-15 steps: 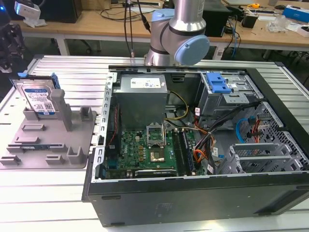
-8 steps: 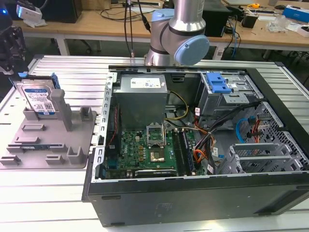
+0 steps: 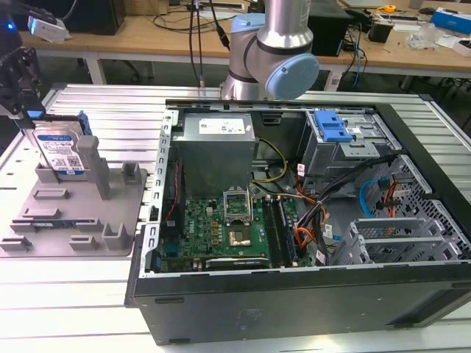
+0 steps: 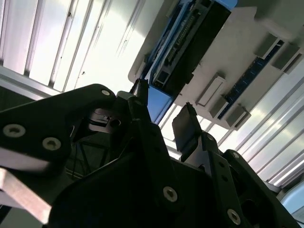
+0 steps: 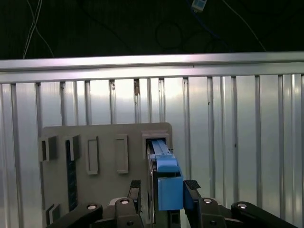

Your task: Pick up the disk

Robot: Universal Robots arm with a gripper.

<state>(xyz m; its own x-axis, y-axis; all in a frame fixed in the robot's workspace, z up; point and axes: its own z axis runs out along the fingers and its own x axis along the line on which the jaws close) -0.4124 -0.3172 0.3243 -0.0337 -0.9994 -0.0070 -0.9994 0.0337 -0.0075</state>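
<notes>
The disk [image 3: 62, 152] is a flat silver drive with a white-and-blue label on its broad face and blue plastic rails along its sides. It stands upright on edge in a slot of the grey holder [image 3: 73, 220], at the holder's far edge near its corner on the exterior view's left. In the first wrist view the disk [image 5: 165, 161] shows edge-on, blue rail uppermost. In the second wrist view its dark underside [image 4: 190, 47] shows.

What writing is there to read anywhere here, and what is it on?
Label on the disk: white-and-blue print, too small to read.
Sticker on the power supply: dark print on white, too small to read.
No other words, numbers or signs can be made out.
</notes>
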